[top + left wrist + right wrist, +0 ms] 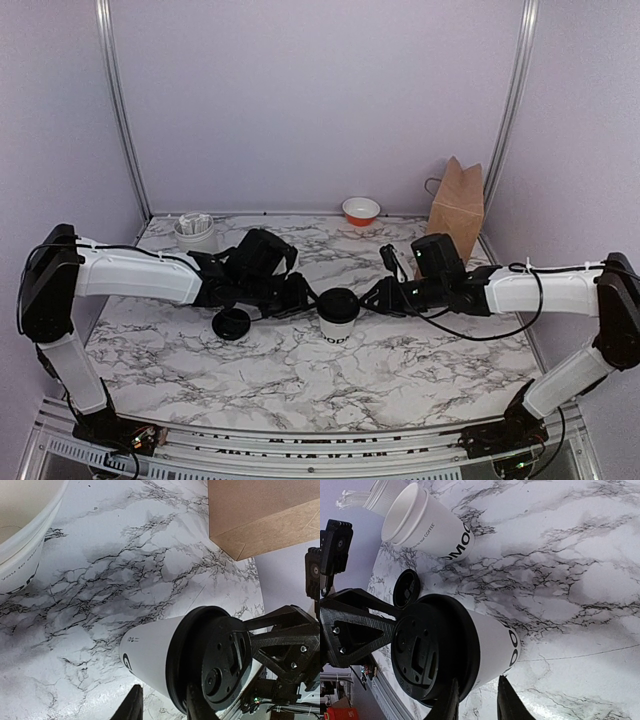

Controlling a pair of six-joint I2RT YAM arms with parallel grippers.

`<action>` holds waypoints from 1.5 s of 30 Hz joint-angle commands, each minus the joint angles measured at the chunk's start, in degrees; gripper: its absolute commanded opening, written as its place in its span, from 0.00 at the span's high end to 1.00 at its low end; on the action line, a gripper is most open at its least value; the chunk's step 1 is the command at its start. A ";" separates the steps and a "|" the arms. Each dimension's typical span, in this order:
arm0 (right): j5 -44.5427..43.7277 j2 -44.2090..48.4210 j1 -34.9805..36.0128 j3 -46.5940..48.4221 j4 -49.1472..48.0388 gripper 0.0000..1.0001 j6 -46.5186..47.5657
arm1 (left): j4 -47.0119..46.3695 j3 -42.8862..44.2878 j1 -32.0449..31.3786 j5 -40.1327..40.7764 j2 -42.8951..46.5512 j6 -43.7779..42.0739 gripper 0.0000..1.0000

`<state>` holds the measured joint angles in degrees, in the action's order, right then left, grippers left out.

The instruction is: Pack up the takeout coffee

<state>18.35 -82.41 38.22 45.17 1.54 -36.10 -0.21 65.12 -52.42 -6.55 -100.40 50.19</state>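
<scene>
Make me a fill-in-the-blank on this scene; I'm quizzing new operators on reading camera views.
1. The white cup in the middle of the table wears a ___ lid.
2. A spare black lid lies flat on the table, on the cup's ___ side.
3. The brown paper bag stands at the table's far ___ corner.

Missing words: black; left; right.

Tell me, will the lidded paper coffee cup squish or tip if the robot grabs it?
Probably squishy: the paper cup looks thin-walled, so a hard squeeze could dent it, though the black lid likely stiffens the rim. It might tip, being narrower at the base than on top. Whether it's heavy is unclear; the lid hides what's inside.
</scene>
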 commanded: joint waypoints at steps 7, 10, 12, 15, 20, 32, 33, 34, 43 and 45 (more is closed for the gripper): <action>2.44 -2.24 -0.60 -0.09 -3.01 0.76 -0.97 | -1.85 -0.93 0.39 -0.97 -1.92 0.62 0.71; 2.50 -2.78 -0.60 -0.87 -3.21 0.78 -1.08 | -2.15 -1.75 0.39 -1.00 -2.16 0.91 0.72; 2.38 -3.15 -0.60 -1.59 -3.21 0.80 -1.02 | -2.32 -2.48 0.39 -0.82 -2.34 1.11 0.73; 1.96 -3.70 -0.60 -3.71 -3.67 0.83 -1.07 | -2.71 -3.87 0.39 -0.34 -2.96 1.34 0.75; 1.58 -4.67 -0.60 -7.75 -5.31 0.86 -1.76 | -4.32 -6.35 0.07 -0.37 -4.26 2.24 0.75; -1.80 -1.26 -0.60 -5.17 -1.02 0.87 -0.69 | -2.23 -6.13 -1.38 1.80 -1.51 1.45 0.75; -2.06 -1.12 -0.60 -4.11 -0.41 0.87 -0.32 | -1.65 -5.68 -1.50 2.23 -0.94 1.14 0.75; -2.20 -1.09 -0.60 -3.19 -0.07 0.86 0.01 | -1.01 -5.22 -1.68 2.53 -0.47 0.79 0.75; -3.50 -4.90 -0.60 4.66 3.21 0.84 3.24 | 1.52 -3.47 -3.60 3.87 1.53 -0.10 0.75; -3.35 -5.76 -0.60 5.71 3.59 0.83 3.82 | 1.53 -3.66 -3.96 4.13 1.97 0.07 0.75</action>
<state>16.84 -86.06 37.85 48.07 0.80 -34.61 -5.26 61.43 -55.20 -3.29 -99.39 51.40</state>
